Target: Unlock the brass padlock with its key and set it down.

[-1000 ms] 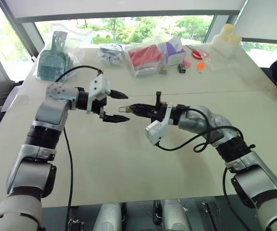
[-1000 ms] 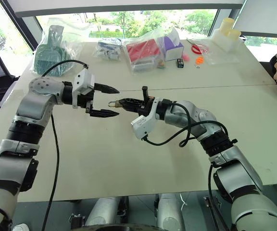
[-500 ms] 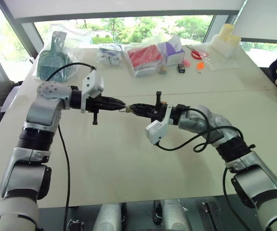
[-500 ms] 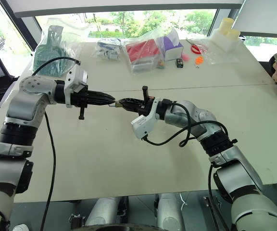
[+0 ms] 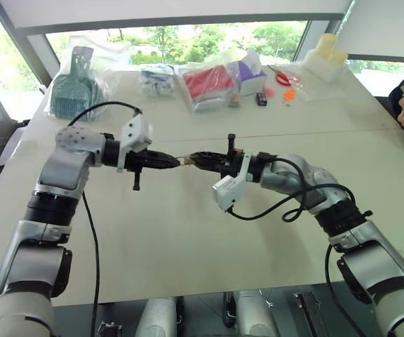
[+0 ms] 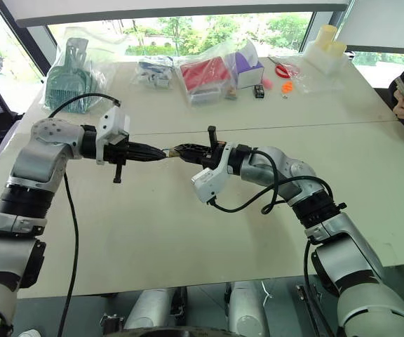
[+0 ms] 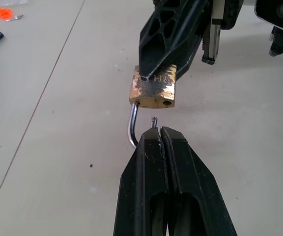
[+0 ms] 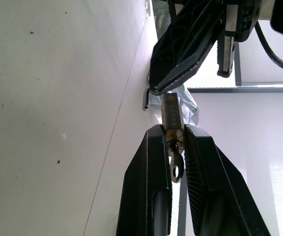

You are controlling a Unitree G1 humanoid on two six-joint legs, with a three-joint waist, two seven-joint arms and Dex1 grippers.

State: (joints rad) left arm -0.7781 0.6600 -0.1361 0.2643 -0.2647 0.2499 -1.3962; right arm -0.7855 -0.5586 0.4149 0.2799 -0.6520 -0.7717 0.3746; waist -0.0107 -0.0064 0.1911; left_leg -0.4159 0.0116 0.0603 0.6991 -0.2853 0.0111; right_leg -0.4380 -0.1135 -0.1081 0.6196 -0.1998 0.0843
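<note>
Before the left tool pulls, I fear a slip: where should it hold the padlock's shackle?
On the shackle's curved bend, coming from opposite the brass padlock body, which the right tool clamps. The freed end has left its hole, so the loop sticks out clear toward the left tool.

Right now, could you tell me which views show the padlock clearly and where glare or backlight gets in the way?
Left wrist view: evenly lit, padlock sharp, its shackle free at one end by the left gripper. Right wrist view: bright backlight behind, padlock edge-on and dim in the right gripper. Eye views: windows blown out; padlock a speck.
</note>
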